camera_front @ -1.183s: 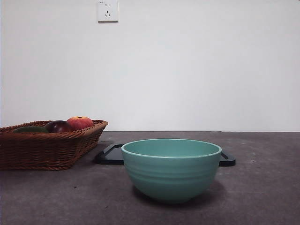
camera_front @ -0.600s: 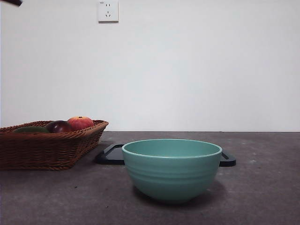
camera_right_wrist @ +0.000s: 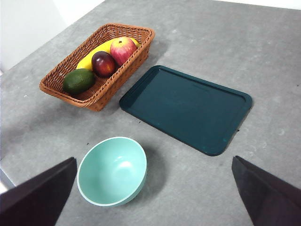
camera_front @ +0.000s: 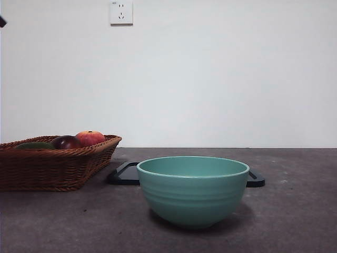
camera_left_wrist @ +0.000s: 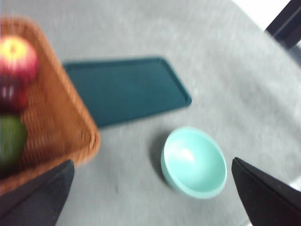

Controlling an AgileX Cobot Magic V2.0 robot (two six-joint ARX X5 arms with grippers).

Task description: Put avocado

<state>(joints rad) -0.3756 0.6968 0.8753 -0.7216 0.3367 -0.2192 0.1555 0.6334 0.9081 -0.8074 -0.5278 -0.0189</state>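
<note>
**Both hands wide above the table, avocado in the basket**

The left hand (camera_left_wrist: 150, 188) hangs high over the table (camera_left_wrist: 225, 84) with its jaws spread wide and nothing between them. Its view is blurred, yet it shows the teal bowl (camera_left_wrist: 194, 162) below and between the jaws, the wicker basket (camera_left_wrist: 61, 122) off to one side, and the dark tray (camera_left_wrist: 124, 89) beyond the bowl. The avocado (camera_left_wrist: 10, 139) lies in the basket, well apart from this hand, next to the dark maroon fruit (camera_left_wrist: 11, 94), with the red-orange fruit (camera_left_wrist: 18, 59) beyond that.

The right hand (camera_right_wrist: 150, 188) is likewise high above the table, jaws wide and holding nothing. Its view shows the avocado (camera_right_wrist: 78, 80) at the near end of the basket (camera_right_wrist: 99, 94), just beside the maroon fruit (camera_right_wrist: 103, 63), with a banana (camera_right_wrist: 91, 56) lying along the basket's far side. The avocado is well apart from this hand too.

In the front view, the avocado (camera_front: 34, 145) barely clears the basket rim, and a black tip (camera_front: 2, 21) shows at the upper left edge.
</note>
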